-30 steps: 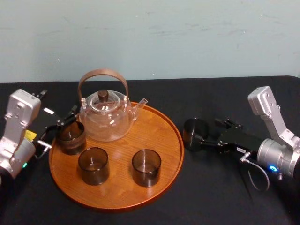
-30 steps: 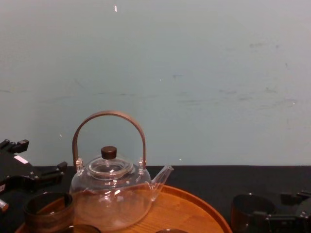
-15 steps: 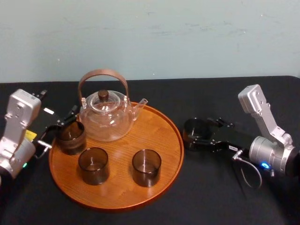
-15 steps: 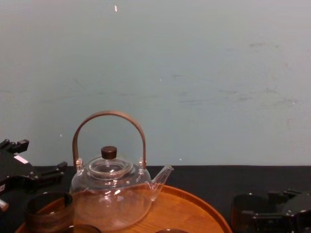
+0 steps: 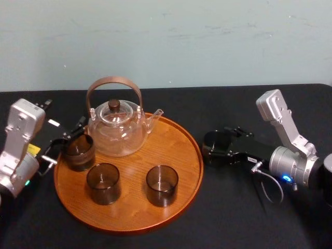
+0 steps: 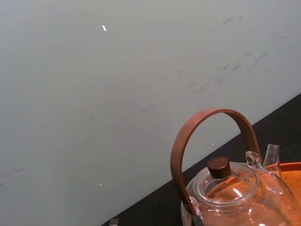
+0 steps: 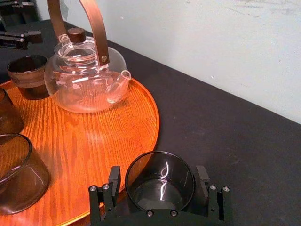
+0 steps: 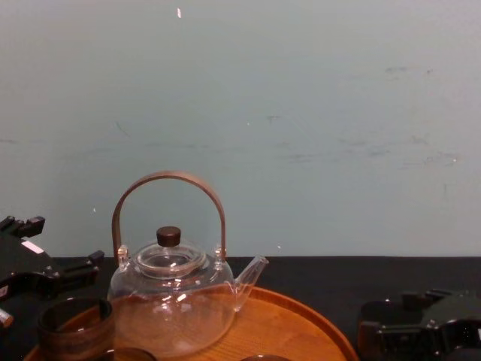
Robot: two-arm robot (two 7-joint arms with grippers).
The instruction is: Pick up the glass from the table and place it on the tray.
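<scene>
Right of centre, the right gripper (image 5: 213, 146) straddles the glass (image 5: 215, 139) on the table (image 5: 233, 218), jaws apart, just beside the tray (image 5: 176, 140). The left gripper (image 5: 66, 139) rests far left.

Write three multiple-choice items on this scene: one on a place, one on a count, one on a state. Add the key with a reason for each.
1. Where does the glass at the right gripper stand?
A. On the tray
B. On the table, to the right of the tray
C. On the table, to the left of the tray

2. How many tumblers stand on the tray?
A. One
B. Five
C. Three

3. How is that glass placed?
A. Upright, between the right gripper's fingers
B. Tipped on its side
C. Upside down

Key:
1 B: black cloth lies under it, just off the tray's right rim.
2 C: three stand near the teapot, one of them at the left gripper.
3 A: its open mouth faces up, with a finger on either side.
</scene>
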